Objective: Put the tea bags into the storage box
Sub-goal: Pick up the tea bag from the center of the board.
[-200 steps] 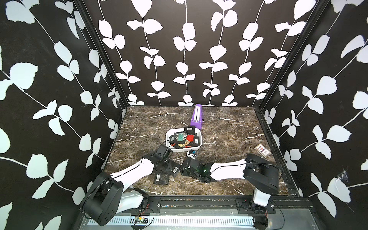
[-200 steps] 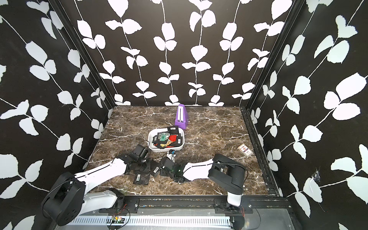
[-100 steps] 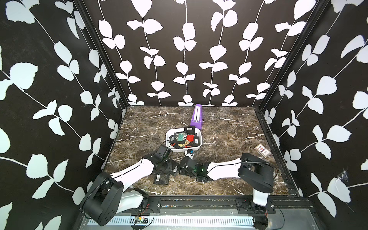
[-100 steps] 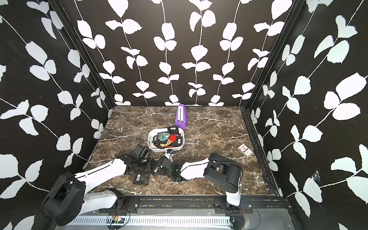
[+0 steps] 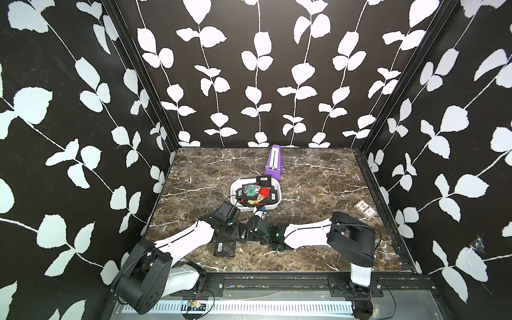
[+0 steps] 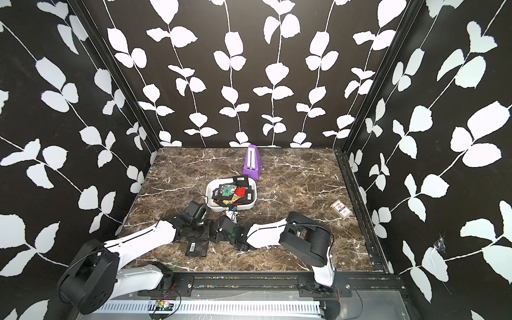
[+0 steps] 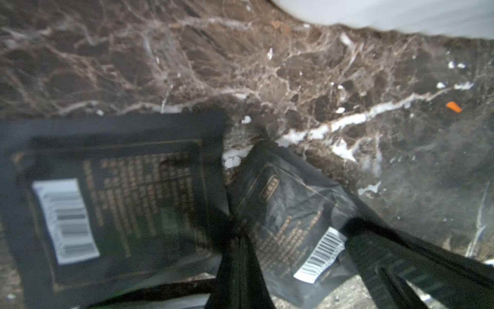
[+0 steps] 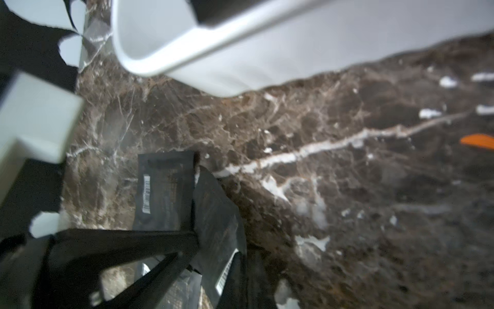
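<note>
Change: the right gripper, spread a second ago, now has its fingers closed, and its arm has edged toward the left arm.
Right fingers: pinching a crumpled black sachet, which rises tilted between them.
Left fingers: on the left gripper they are pressed together where the crumpled black sachet meets a flat barcode sachet; whether either is caught cannot be told.
Storage box: the white tub sits mid-bench, just beyond both wrists.
Tea bags: most are heaped in the storage box; one loose flat sachet lies nearer the robot's base.
Meaning: judged a fresh grasp, so a lift and a short carry to the storage box seem next.
Top views only: the box fill, the purple box behind it, and a card pack well apart; both sets of fingers are hidden under the wrists.
Wrist views only: the pinch itself, and an orange scrap on the bench.
</note>
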